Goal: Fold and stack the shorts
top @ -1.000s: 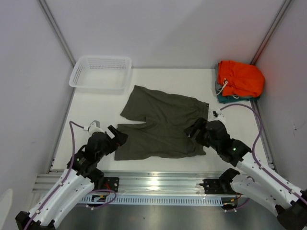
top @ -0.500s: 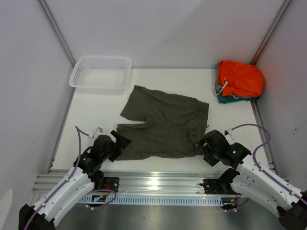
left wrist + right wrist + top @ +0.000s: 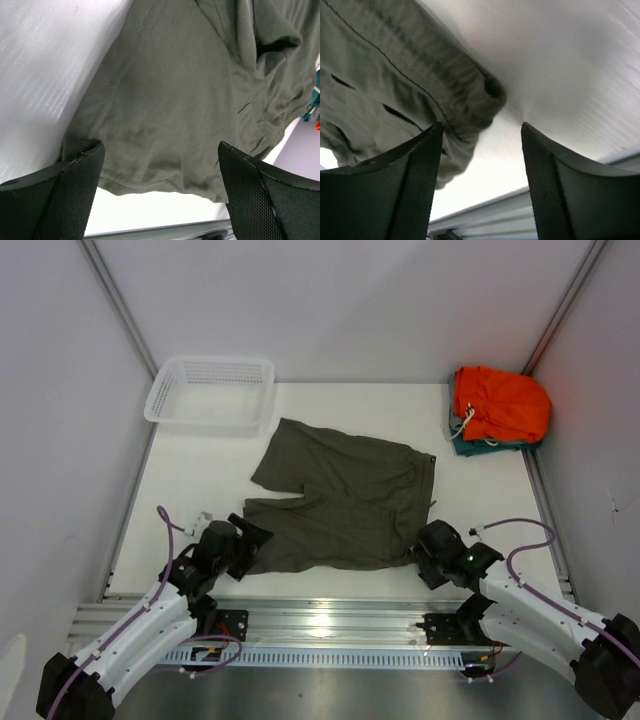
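Note:
The olive-green shorts [image 3: 340, 502] lie flat in the middle of the table, waist to the right and legs to the left. My left gripper [image 3: 250, 540] sits low at the near left leg corner. In the left wrist view it [image 3: 159, 147] is open wide, and the leg hem [image 3: 150, 175] lies between its fingers. My right gripper [image 3: 422, 552] is at the near right waist corner. Seen from the right wrist, it [image 3: 481, 127] is open, with the bunched waistband corner [image 3: 480, 100] just ahead of it, beside the left finger [image 3: 415, 165].
A white mesh basket [image 3: 212, 390] stands at the back left. Bright orange shorts [image 3: 500, 403] rest on a teal garment [image 3: 465, 447] at the back right. A metal rail [image 3: 320, 618] runs along the near table edge, just to the near side of both grippers.
My right gripper has slid from the middle of the waistband to the near right corner, and its jaws have narrowed. The left gripper has dropped a little nearer, to the leg corner.

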You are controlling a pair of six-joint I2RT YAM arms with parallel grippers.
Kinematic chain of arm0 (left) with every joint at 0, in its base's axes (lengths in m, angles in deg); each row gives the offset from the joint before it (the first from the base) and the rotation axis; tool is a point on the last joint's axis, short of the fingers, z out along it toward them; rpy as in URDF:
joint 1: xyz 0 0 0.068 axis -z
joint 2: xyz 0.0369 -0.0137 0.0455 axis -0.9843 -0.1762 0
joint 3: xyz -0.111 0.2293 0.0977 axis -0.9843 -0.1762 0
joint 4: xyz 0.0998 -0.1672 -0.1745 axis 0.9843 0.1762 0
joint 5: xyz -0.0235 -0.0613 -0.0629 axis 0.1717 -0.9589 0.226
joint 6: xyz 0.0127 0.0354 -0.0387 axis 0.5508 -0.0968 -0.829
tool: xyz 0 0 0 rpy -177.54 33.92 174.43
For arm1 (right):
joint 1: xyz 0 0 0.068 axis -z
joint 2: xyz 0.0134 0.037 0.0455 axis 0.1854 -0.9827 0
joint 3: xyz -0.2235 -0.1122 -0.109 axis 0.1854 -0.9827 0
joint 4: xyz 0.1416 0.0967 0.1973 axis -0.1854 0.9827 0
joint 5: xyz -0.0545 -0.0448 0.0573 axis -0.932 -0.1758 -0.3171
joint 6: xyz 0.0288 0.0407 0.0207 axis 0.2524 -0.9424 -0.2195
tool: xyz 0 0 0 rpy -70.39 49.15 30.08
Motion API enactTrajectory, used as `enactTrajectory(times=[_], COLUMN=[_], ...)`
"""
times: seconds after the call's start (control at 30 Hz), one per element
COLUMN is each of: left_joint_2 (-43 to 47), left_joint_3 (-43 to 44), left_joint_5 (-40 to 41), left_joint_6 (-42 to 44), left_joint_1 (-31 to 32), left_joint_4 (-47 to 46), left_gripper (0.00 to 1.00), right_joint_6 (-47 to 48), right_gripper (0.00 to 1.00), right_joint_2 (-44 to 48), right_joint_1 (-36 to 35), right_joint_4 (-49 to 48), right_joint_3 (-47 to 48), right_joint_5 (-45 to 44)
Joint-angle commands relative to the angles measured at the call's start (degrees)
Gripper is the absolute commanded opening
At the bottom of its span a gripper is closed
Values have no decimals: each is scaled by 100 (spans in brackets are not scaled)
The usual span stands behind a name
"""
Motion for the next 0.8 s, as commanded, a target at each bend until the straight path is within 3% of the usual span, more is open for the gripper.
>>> enactTrajectory(times=[0.0,0.07,0.13,0.17,0.27,0.53,0.77], left_joint_2=[99,187,302,328,372,126,372], left_joint_3=[-184,-149,-52,35,247,941,1038], left_joint_5=[26,71,123,158,282,-35,-491], left_joint_6=[-297,-289,-271,-254,-184,-60,-192], left_joint_1=[43,43,51,52,52,43,43], left_joint_4=[274,379,625,721,1108,2153,2418], left_gripper=[97,97,97,97,98,98,98], right_joint_6=[-208,-137,-50,-58,-40,539,724], right_gripper=[62,54,36,22,6,0,0], right_joint_2=[-383,-559,-717,-753,-736,-656,-972], right_joint_1=[147,270,411,446,534,1263,1343], right_joint_4=[-692,-1068,-1229,-1247,-1185,-1281,-1598], right_joint_3=[-92,-171,-224,-216,-198,-233,-189], right_joint_5=[-287,-173,-102,-171,-364,-419,-594])
